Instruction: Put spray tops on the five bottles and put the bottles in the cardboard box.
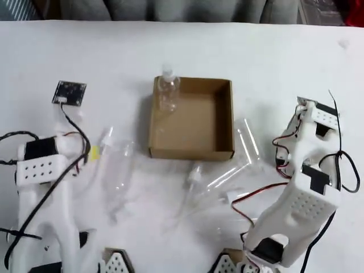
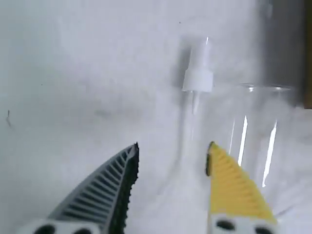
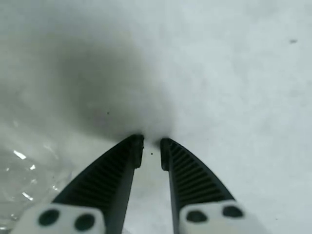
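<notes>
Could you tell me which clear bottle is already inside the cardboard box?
The capped bottle at the cardboard box's far left corner; the others lie on the table outside it.

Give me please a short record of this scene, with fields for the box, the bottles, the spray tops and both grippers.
box: open, in the middle of the table
bottle in box: one, in the far left corner, spray top on
bottles outside: several, lying on the table near the box; count unclear
left gripper: open, empty
loose spray top: on the table just ahead of the left gripper
right gripper: fingers close together, empty, over bare table
</notes>
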Controlling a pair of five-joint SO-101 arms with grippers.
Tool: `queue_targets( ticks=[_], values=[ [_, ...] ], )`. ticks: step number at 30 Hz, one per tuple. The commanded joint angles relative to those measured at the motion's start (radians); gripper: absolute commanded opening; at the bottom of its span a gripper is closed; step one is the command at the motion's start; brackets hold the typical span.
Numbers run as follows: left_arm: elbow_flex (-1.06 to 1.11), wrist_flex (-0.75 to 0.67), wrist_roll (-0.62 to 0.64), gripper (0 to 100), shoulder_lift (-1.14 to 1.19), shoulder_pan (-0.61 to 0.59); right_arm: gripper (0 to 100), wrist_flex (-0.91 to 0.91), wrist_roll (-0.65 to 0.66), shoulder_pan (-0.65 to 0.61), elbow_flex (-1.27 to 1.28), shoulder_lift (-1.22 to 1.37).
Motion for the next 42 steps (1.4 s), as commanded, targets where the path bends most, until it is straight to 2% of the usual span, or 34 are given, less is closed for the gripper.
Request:
queue_targets(
  ticks=[1,8,12,17,21,37,39,42],
  values=[
    [-0.083,0.072,0.075,29,-0.012,0.116,1.6,-0.031,-0.009,-0.065,0.002,0.013],
    [-0.103,0.107,0.069,30,-0.001,0.328,1.6,-0.031,-0.009,-0.065,0.002,0.013],
    [0.021,-0.031,0.038,30,-0.001,0.398,1.6,-0.031,-0.009,-0.065,0.002,0.013],
    [0.120,-0.153,-0.014,30,0.002,0.369,1.6,-0.031,-0.009,-0.065,0.003,0.013],
    [0.124,-0.173,-0.008,37,0.050,0.343,1.6,-0.031,-0.009,-0.065,0.003,0.013],
    [-0.140,-0.186,-0.005,34,0.565,0.332,1.6,-0.030,-0.009,-0.065,0.003,0.013],
    [-0.147,-0.184,-0.014,31,0.585,0.335,1.6,-0.030,-0.009,-0.065,0.003,0.013],
    [-0.152,-0.180,-0.015,19,0.585,0.340,1.6,-0.030,-0.009,-0.065,0.002,0.013]
  ],
)
